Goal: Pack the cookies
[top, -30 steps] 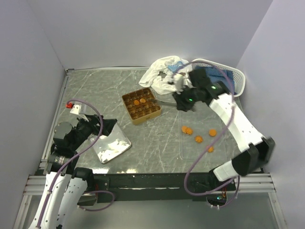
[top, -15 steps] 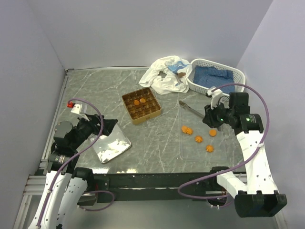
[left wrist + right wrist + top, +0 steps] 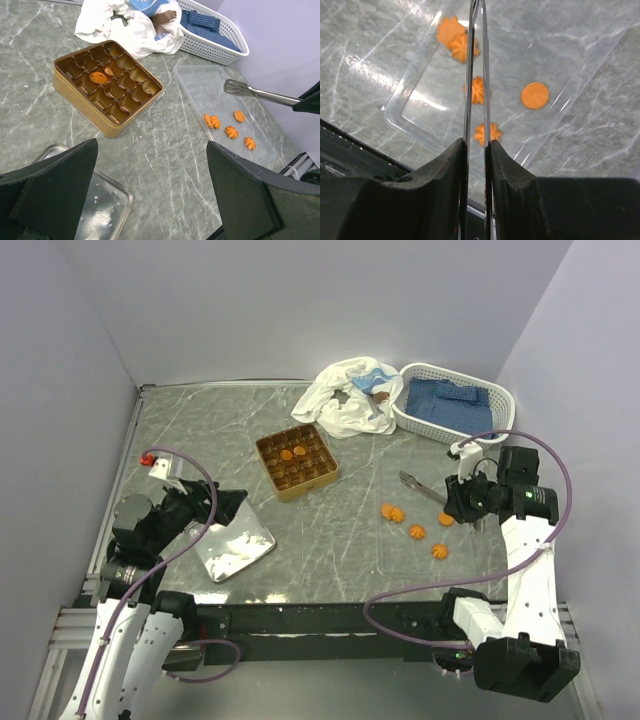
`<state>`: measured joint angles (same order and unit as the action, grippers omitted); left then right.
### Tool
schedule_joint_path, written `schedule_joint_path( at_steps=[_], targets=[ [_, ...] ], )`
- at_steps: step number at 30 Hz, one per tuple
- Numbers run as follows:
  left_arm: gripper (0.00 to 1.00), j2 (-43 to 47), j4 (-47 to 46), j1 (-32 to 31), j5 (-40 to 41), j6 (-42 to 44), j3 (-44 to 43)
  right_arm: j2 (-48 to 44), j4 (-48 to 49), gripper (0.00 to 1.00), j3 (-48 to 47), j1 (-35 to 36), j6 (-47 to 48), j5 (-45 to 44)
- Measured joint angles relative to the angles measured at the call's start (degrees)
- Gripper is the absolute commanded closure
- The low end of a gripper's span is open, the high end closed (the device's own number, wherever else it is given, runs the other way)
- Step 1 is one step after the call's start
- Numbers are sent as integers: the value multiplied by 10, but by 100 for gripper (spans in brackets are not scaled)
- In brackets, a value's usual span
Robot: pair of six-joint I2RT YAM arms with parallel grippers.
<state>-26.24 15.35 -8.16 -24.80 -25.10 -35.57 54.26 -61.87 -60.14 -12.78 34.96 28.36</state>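
Right fingers (image 3: 451,175): are pinching the handle end of the metal tongs (image 3: 476,75), with only a narrow gap between them. The tong arms are sitting almost together.
Tongs' tip: is reaching out over the clear tray (image 3: 555,60). It is not touching a cookie.
Left fingers (image 3: 55,185): are standing spread wide and holding nothing, hanging at the lower left of the top view over a silver metal tray (image 3: 235,545).
Cookies (image 3: 417,532): five are lying in the clear tray, right of centre on the desk (image 3: 200,420). Two more are sitting in neighbouring compartments of the square tin (image 3: 262,450).
Square tin: is resting mid-desk, well apart from the clear tray.
Upper right: a white cloth (image 3: 335,400) is lying beside a white basket (image 3: 420,425).
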Motion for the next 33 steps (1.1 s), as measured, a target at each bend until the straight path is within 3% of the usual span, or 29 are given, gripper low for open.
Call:
schedule_joint_path(
  at_steps=[33],
  targets=[
    [4, 7, -1, 0, -9, 0, 0, 33, -39, 53, 53, -3, 71, -13]
  ],
)
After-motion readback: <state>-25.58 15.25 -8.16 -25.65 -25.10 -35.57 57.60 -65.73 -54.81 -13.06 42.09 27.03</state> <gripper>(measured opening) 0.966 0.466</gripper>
